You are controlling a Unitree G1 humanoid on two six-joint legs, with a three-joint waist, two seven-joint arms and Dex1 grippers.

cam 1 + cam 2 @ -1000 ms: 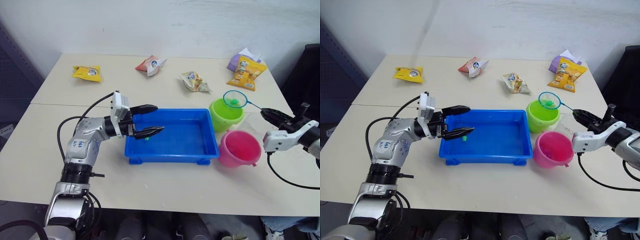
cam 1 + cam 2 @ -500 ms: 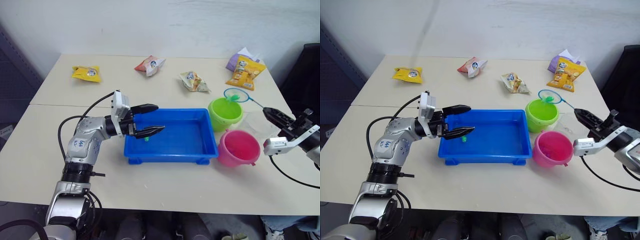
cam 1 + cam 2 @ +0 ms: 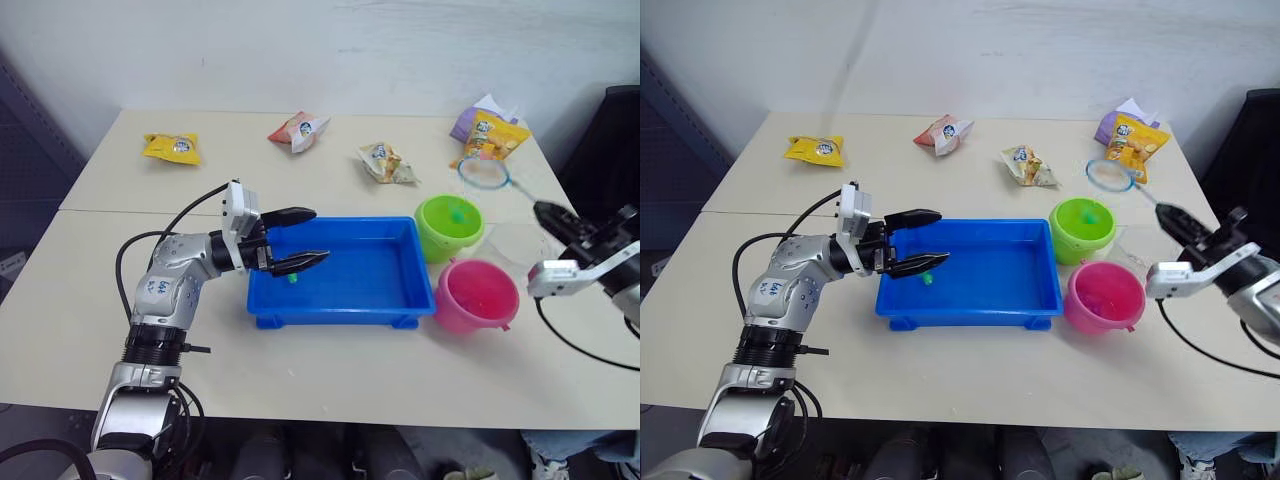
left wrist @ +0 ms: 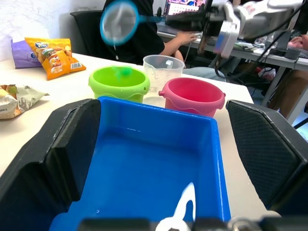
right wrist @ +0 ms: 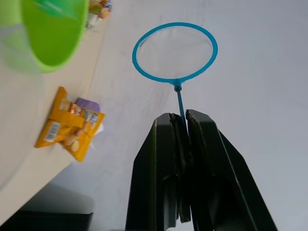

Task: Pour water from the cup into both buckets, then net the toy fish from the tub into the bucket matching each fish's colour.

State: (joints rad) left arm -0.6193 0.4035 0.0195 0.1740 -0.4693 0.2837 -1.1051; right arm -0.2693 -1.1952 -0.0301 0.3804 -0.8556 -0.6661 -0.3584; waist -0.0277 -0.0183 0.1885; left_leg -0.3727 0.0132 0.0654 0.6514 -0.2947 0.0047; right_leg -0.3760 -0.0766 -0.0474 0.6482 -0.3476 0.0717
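Right tool (image 3: 545,209) is clamped tight on the thin handle of the net (image 3: 484,173), and I see its hoop raised off the desk (image 3: 970,390), out ahead of the fingers and beyond the green bucket (image 3: 451,226). Mesh looks empty in the right wrist view. A green fish (image 3: 458,212) sits inside the green bucket, below and a little nearer than the hoop. Close beside the tool stands the clear cup (image 4: 164,68), and just on the near side of that the pink bucket (image 3: 478,295).

Further out, the blue tub (image 3: 345,272) lies well away from my right tool, with one green fish (image 3: 292,279) at its far end. Left tool (image 3: 305,236) hangs spread wide over that end of the tub, gripping nothing.

My worries from here: the handle is long and thin, so any small wrist twist swings the hoop a lot, and I judge it could clip the green bucket's rim or knock the cup on the way back to the tub. The remaining fish lies right under the left tool's fingers, so bringing the net in there risks the two arms meeting. Snack bags (image 3: 489,137) behind the hoop could also snag the mesh if I lift too far back.
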